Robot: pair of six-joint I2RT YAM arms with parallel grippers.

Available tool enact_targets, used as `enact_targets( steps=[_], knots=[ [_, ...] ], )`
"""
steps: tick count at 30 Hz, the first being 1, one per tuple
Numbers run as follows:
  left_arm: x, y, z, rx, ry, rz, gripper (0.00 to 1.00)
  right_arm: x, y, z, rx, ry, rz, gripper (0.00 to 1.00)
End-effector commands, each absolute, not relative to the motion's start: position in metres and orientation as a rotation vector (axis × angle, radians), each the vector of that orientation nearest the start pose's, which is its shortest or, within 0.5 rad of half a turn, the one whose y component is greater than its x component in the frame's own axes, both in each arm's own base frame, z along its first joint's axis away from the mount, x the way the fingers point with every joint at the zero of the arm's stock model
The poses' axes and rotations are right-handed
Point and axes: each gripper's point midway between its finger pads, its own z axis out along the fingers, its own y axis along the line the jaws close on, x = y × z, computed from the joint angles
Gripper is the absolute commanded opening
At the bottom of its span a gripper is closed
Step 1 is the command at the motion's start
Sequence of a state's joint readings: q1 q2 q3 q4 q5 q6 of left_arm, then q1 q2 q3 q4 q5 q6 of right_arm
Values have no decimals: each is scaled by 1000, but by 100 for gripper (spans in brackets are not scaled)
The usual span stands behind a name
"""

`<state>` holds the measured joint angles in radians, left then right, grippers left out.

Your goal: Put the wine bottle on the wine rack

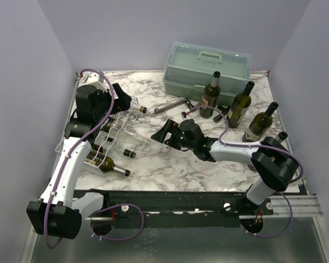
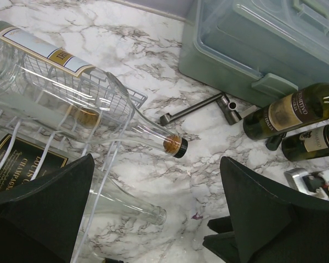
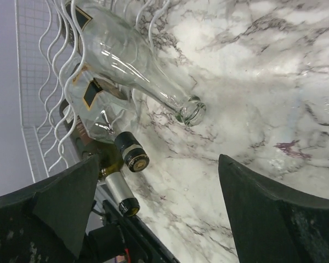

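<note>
The white wire wine rack (image 1: 93,143) lies at the table's left; it also shows in the left wrist view (image 2: 118,96) and the right wrist view (image 3: 37,82). Several bottles lie on it: a clear corked bottle (image 1: 132,107) (image 2: 71,87), a clear open-mouthed bottle (image 2: 137,211) (image 3: 132,60), a black-capped bottle (image 1: 128,153) (image 3: 132,155) and a dark bottle (image 1: 111,166) (image 3: 119,193). My left gripper (image 1: 122,97) (image 2: 156,160) is open and empty above the rack's far end. My right gripper (image 1: 163,133) (image 3: 159,158) is open and empty just right of the rack, facing the bottle necks.
Four upright wine bottles (image 1: 210,96) (image 1: 240,105) (image 1: 261,123) stand at the right. A pale green toolbox (image 1: 206,66) (image 2: 263,44) sits at the back. A metal tool (image 1: 172,106) (image 2: 200,107) lies in front of it.
</note>
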<state>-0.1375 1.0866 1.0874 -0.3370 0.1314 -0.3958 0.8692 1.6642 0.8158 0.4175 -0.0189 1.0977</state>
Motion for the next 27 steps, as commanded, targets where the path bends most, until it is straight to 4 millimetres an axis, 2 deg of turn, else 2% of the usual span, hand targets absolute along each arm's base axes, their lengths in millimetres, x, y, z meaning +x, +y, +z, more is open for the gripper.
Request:
enact_targets(
  steps=[1, 4, 9, 18, 21, 26, 27],
  knots=[
    [352, -90, 296, -148, 1903, -502, 99, 280, 345, 119, 94, 2202, 904, 92],
    [352, -91, 296, -147, 1903, -504, 98, 289, 325, 140, 36, 2157, 755, 92],
    [352, -91, 295, -146, 1904, -505, 98, 303, 290, 188, -60, 2056, 516, 89],
    [352, -92, 295, -143, 1907, -507, 98, 338, 226, 309, -97, 1844, 109, 96],
    [352, -92, 295, -144, 1907, -507, 98, 355, 204, 343, -88, 1798, 20, 100],
    [353, -93, 293, -144, 1914, -510, 98, 390, 171, 384, -33, 1805, -39, 100],
    [353, -93, 293, -145, 1914, -509, 98, 397, 168, 385, -31, 1821, -52, 100]
  ],
)
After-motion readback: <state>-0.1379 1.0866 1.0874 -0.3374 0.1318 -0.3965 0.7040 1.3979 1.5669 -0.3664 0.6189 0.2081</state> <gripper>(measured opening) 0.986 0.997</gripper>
